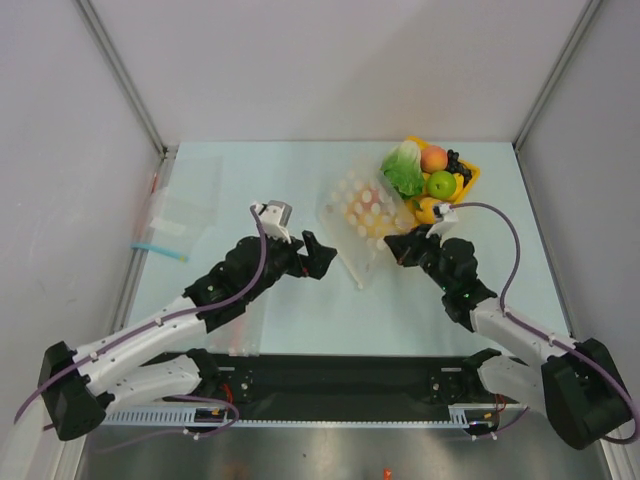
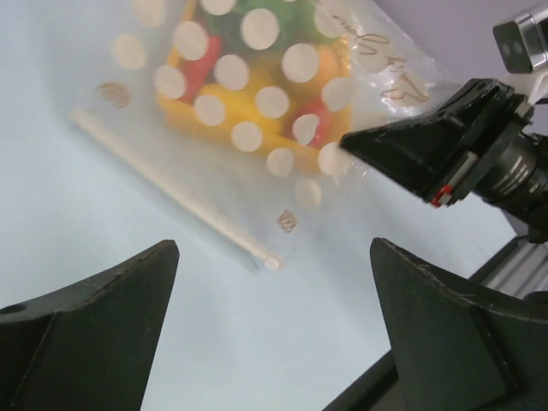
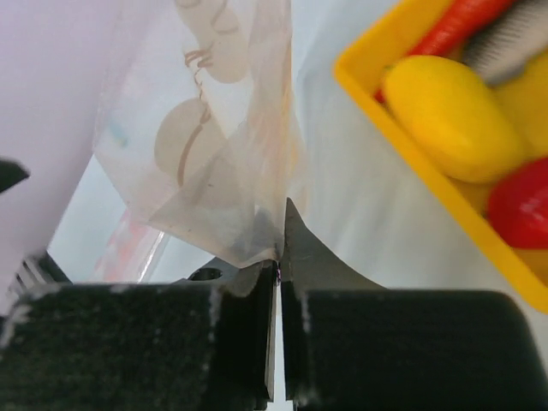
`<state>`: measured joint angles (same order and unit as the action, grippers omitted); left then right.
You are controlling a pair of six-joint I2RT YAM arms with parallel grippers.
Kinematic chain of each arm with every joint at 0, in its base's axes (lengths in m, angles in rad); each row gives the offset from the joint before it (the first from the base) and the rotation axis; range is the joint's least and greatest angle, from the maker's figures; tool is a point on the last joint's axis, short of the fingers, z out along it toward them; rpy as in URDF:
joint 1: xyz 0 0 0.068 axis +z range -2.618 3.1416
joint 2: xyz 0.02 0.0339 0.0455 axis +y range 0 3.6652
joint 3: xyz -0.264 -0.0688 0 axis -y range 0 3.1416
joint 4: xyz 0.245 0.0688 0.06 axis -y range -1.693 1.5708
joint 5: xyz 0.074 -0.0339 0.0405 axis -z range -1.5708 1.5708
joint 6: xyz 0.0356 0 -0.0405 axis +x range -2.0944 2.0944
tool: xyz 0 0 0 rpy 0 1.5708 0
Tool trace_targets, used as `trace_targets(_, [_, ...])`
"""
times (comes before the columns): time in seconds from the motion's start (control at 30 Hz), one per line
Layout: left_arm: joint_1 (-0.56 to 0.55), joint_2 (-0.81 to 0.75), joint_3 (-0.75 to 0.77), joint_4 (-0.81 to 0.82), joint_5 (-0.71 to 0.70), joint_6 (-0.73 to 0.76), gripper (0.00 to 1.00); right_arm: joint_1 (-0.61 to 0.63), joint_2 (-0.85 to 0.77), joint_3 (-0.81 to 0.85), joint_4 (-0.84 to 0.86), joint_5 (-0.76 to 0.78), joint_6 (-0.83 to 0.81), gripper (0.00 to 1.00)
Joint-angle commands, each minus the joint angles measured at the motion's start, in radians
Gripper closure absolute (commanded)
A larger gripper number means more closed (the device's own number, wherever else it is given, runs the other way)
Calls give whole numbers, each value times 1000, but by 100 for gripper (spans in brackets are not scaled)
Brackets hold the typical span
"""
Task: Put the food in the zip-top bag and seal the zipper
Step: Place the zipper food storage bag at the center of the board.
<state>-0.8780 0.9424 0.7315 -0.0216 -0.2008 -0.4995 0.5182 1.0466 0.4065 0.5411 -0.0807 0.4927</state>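
Left claw gapes wide, empty. Just ahead lies the clear, white-dotted soft plastic zip-top bag, its pale zipper strip running slantwise, mouth facing that claw. Right claw pinches the bag's corner; small toy fruits and vegetables sit beyond.

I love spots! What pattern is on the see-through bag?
Whitish round dots all over the clear zip-top bag; the left wrist view shows them best.
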Motion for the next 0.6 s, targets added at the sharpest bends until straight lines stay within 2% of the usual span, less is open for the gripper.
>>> trace_targets(0.0, [-4, 51, -15, 63, -51, 45, 0, -139, 38, -18, 27, -151, 210, 100])
trace_targets(0.07, [-3, 113, -3, 57, -93, 56, 0, -222, 84, -11, -32, -165, 239, 99])
trace_targets(0.1, [-3, 134, 9, 51, -109, 58, 0, -243, 99, -8, -36, -174, 241, 95])
trace_targets(0.13, [-3, 168, 16, 45, -117, 58, 0, -254, 127, 1, -62, -175, 238, 86])
trace_targets(0.17, [-3, 185, 20, 43, -127, 56, 0, -265, 131, 26, -97, -142, 227, 61])
trace_targets(0.23, [-3, 206, 31, 42, -132, 52, 0, -265, 127, 55, -243, -50, 222, 35])
trace_targets(0.27, [0, 216, 32, 40, -137, 44, 0, -264, 97, 61, -283, 46, 225, 21])
trace_targets(0.33, [11, 211, 28, 38, -126, 33, 0, -258, 35, 51, -329, 102, 216, 17])
trace_targets(0.37, [34, 197, 20, 41, -112, 17, 0, -245, -46, 48, -346, 183, 208, 16])
trace_targets(0.43, [66, 174, -16, 69, -50, -8, 0, -166, -123, 51, -401, 295, 149, 12])
trace_targets(0.47, [109, 165, -33, 84, -25, -39, 0, -137, -187, 52, -400, 359, 109, 12])
trace_targets(0.57, [201, 136, -96, 126, 73, -109, 0, 24, -214, 77, -353, 392, -60, 18])
